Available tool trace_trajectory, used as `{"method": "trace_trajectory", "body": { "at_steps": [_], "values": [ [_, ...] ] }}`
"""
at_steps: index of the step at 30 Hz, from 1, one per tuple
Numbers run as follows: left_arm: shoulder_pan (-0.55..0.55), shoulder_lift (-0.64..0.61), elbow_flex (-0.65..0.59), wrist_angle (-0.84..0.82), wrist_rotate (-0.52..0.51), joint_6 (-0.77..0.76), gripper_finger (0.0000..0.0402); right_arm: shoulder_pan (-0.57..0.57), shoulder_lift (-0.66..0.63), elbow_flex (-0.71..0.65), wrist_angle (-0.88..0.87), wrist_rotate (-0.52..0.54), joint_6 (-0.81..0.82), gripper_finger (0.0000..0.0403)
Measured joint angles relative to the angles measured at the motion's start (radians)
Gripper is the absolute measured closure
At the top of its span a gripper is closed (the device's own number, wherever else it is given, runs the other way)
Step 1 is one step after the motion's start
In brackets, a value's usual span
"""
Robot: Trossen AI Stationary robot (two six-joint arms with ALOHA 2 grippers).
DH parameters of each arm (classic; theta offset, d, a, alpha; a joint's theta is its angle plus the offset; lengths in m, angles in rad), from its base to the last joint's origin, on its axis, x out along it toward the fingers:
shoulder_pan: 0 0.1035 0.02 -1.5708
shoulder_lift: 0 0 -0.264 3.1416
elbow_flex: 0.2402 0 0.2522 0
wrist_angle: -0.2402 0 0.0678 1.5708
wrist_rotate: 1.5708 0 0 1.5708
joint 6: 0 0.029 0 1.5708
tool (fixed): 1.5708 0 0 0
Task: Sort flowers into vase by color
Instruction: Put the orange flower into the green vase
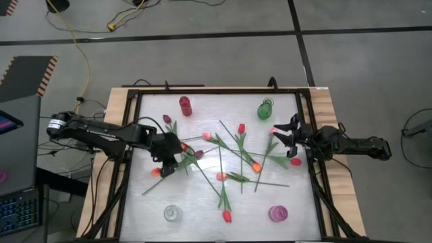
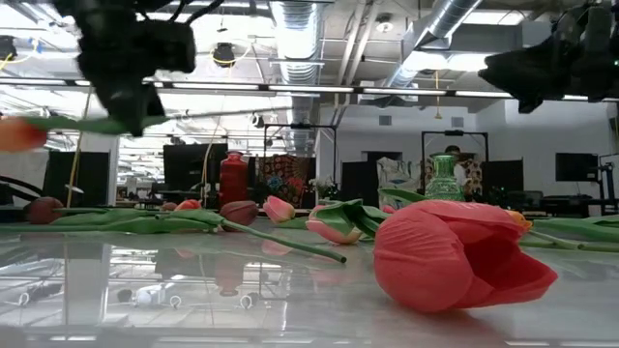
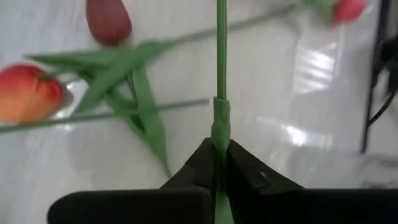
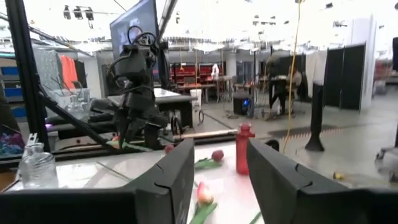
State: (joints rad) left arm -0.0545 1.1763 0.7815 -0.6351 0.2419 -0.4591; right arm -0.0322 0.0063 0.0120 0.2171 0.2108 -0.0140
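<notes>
Left hand clamped on one flower stem; right hand apart; four vases.

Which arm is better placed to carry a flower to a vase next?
Left. The left gripper is already clamped on a green stem over the table's left half. The right gripper is open and empty at the right edge.
</notes>
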Motion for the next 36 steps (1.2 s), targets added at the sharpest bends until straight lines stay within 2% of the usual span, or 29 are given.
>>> {"method": "trace_trajectory", "body": {
  "at_steps": [6,12,21,28,36],
  "values": [
    [0.089,0.0,0.029,0.102,0.061,-0.139,0.0397,0.0,0.022,0.029,0.009,0.0,-0.11,0.0223],
    [0.18,0.01,0.03,0.293,0.124,-0.327,0.0397,0.0,0.137,0.103,0.01,0.0,-0.263,0.0223],
    [0.248,0.084,0.03,0.522,0.148,-0.56,0.0397,0.0,0.443,0.257,0.09,0.0,-0.497,0.0223],
    [0.253,0.157,0.03,0.611,0.177,-0.696,0.0397,0.0,0.697,0.4,0.111,0.0,-0.679,0.0223],
    [0.253,0.215,0.03,0.732,0.234,-0.834,0.0397,0.01,0.976,0.554,0.113,0.0,-0.805,0.0223]
  ]
}}
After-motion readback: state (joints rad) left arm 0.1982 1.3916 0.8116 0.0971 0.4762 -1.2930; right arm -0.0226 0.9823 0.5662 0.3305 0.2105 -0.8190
